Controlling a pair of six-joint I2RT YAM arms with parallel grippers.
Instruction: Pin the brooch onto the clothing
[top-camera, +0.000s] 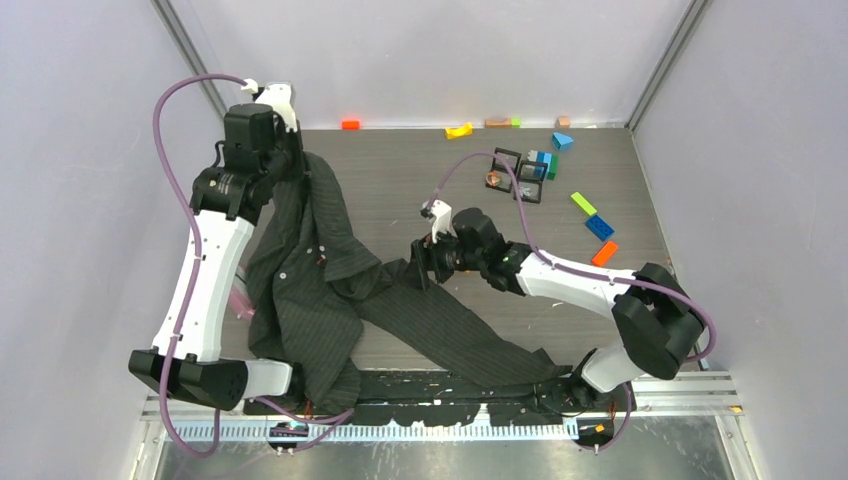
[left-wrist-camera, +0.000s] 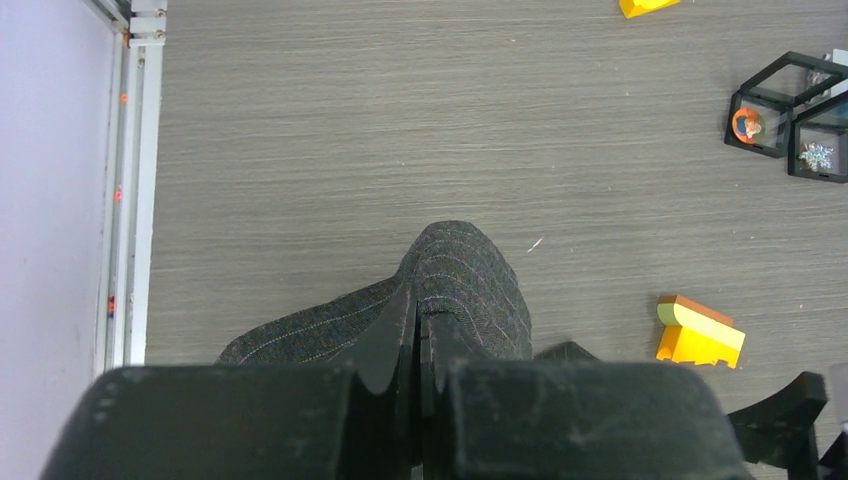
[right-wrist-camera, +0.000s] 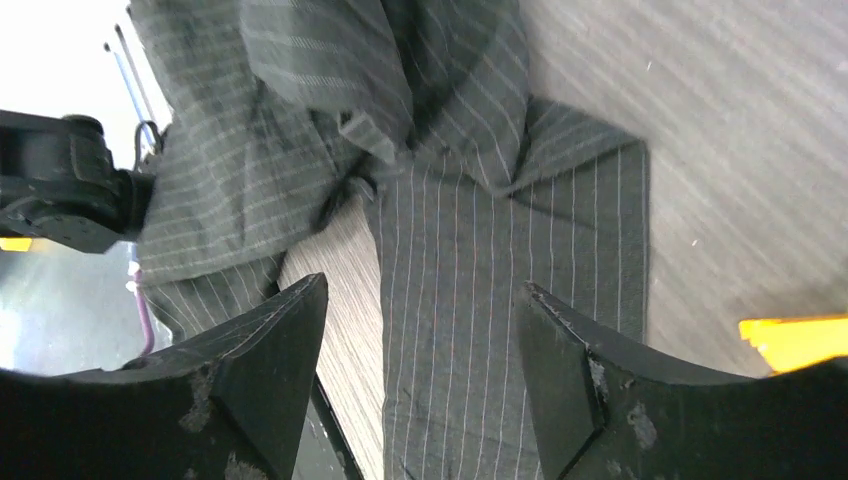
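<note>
Left gripper (top-camera: 283, 165), overhead, is clenched on the shirt (top-camera: 320, 270) at ten o'clock; right gripper (top-camera: 425, 262) hangs released above a sleeve (top-camera: 450, 325). Left wrist: I see fabric pinched, a boxed brooch (left-wrist-camera: 745, 124) at two o'clock. Right wrist: jaws apart, empty. I judge pinning not started.

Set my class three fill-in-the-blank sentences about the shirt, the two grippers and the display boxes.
The left gripper pinches a fold of the dark shirt with its jaws ____.
The right gripper, over the sleeve, has its jaws ____.
The black display boxes stand nearer the ____ arm.
Missing words: shut; open; right.
</note>
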